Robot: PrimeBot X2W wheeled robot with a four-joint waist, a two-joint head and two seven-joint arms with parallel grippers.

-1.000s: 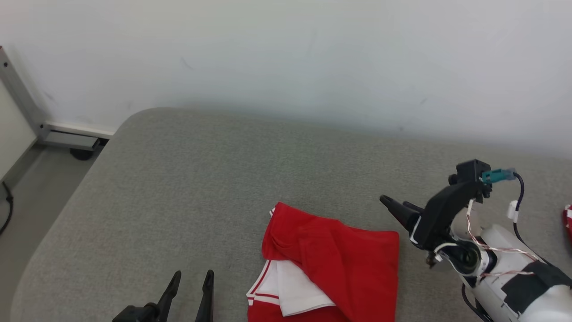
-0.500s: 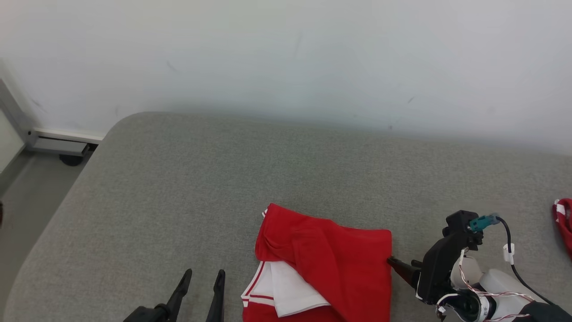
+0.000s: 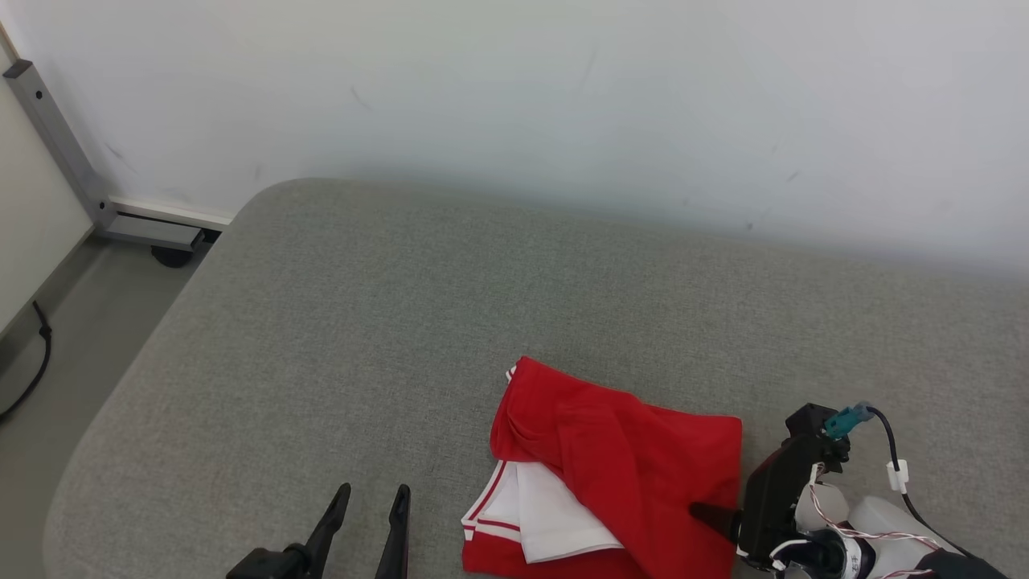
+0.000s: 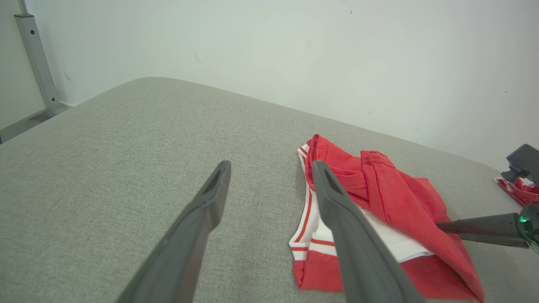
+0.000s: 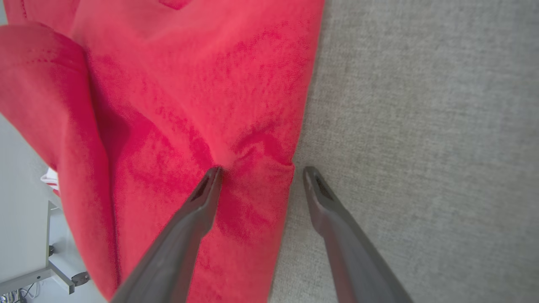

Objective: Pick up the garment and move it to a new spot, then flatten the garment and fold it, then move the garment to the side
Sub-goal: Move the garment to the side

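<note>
The garment [image 3: 619, 458] sits on the cushion [image 3: 402, 322] between my left gripper [image 3: 373, 488] and right gripper [image 5: 262, 172], both wide open and empty; the right straddles its edge, so I may pinch one layer only.

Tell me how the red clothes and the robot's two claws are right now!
garment: lying rumpled and loosely folded on the grey cushion, not lifted.
right gripper: open, straddling the garment's edge, one fingertip denting the cloth.
left gripper: open, holding nothing, beside the garment.
second red cloth: lying apart from the garment.
</note>
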